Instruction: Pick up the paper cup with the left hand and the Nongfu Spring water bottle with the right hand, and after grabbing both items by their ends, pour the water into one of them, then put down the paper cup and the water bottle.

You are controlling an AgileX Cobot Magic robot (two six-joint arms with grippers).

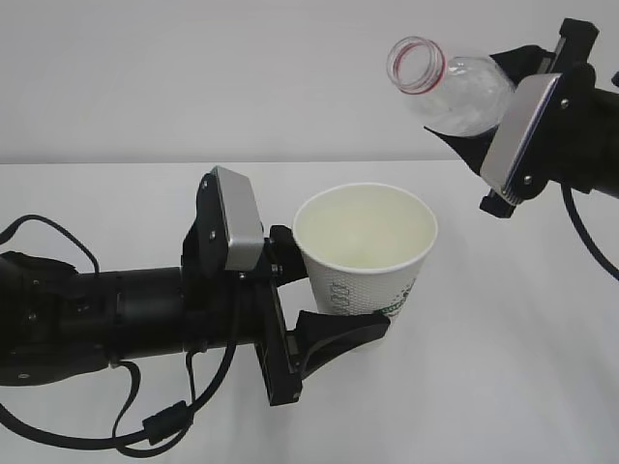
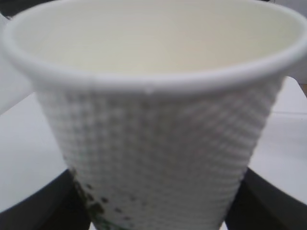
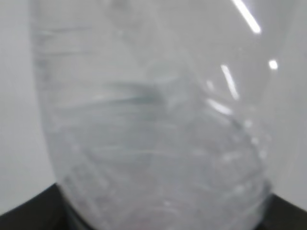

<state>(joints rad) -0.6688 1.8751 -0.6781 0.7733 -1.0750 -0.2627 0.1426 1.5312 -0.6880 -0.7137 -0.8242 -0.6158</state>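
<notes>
We see the white counter (image 1: 503, 387) beneath both arms. Our left claw (image 1: 324, 290) grips the paper cup (image 1: 366, 256) low on its wall, holding it upright above the counter, mouth open. Up at the right, our right claw (image 1: 484, 111) clamps the Nongfu Spring water bottle (image 1: 450, 85), tilted with its red-ringed capless mouth toward the cup.

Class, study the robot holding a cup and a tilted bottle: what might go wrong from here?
1. The water bottle's open mouth sits up and to the right of the paper cup, near its rim, so water may miss.
2. The left gripper holds the thin cup by its side; squeezing could buckle it.
3. The right gripper holds the smooth, tilted bottle, which might slip.
</notes>
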